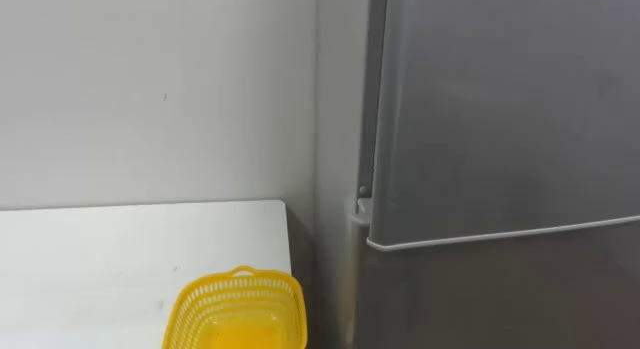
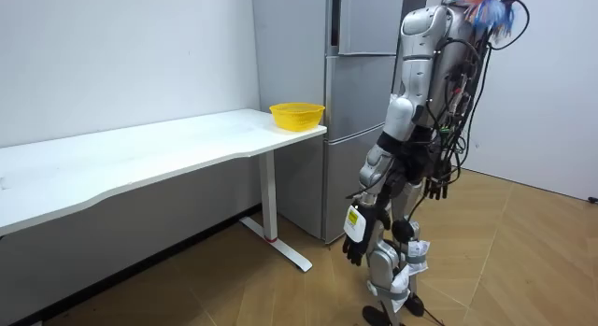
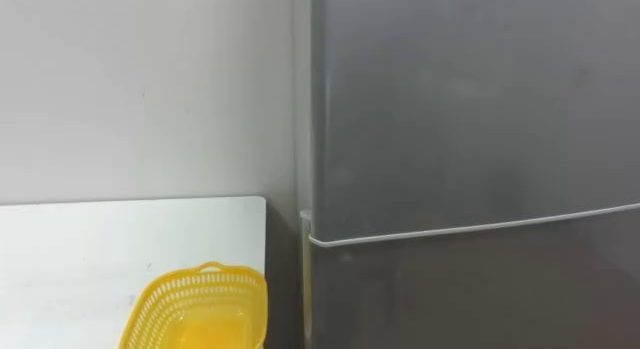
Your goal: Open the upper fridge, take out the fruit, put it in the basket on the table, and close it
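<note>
I see the tall grey steel fridge's shut upper door (image 1: 500, 109) high ahead of both low-hanging hands: left hand (image 2: 354, 247) loose-fingered, right hand (image 2: 435, 188) open.

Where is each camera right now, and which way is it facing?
Left eye view: on the head, facing the fridge door, yellow basket on the white table lower left.
Right eye view: beside it, same scene.
Room view: off in the room, at the robot's left rear; body without the head, left hand and right hand hanging low.
Shared: fridge, basket, table.
</note>
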Available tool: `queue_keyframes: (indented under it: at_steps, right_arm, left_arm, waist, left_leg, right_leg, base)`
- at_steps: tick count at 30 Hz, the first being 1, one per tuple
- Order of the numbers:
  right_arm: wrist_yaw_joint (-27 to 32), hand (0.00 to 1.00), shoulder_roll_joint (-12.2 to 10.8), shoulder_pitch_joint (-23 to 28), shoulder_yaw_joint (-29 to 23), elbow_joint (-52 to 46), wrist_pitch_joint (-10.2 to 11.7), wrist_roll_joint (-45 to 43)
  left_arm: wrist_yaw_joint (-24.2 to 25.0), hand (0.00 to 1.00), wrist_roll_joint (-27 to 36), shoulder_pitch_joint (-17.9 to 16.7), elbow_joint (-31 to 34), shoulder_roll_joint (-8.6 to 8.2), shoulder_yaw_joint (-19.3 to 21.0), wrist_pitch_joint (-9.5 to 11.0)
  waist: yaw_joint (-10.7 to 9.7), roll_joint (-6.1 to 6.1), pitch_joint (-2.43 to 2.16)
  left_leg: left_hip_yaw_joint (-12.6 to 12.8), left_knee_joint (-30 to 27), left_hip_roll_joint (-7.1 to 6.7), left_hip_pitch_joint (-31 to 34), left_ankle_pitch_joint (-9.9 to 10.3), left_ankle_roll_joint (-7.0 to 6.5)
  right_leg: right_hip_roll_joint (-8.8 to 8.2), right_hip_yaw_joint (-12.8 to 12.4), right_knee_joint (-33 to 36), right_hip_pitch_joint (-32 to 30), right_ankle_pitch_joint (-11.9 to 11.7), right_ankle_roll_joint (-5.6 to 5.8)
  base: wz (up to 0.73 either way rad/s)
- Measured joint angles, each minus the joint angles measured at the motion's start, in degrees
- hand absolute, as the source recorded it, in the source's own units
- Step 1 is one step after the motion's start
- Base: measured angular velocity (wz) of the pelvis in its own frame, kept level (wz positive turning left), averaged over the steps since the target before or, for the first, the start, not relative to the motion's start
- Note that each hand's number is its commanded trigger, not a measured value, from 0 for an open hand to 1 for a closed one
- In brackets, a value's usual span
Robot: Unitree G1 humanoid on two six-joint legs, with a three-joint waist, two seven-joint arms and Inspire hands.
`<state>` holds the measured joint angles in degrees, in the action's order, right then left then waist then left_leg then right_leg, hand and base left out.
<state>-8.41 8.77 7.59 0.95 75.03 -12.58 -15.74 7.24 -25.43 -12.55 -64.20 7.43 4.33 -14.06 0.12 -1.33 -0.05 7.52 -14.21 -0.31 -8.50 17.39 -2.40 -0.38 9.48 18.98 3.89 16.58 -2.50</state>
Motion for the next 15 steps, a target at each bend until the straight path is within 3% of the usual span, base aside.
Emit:
queue_keyframes:
  at_steps: [15]
  right_arm:
    - [2.0, 0.0, 0.0, 0.4, -0.1, 0.5, 0.2, 0.5]
  left_arm:
    - [-2.1, 0.0, 0.9, 0.3, 0.0, 0.08, 0.0, -0.4]
  waist:
    - [-1.4, 0.05, 0.0]
  left_leg:
    - [0.0, -0.1, 0.16, -0.2, -0.2, 0.09]
  right_leg:
    - [0.4, 0.0, -2.2, 1.1, -0.4, 0.05]
  base:
    - [0.0]
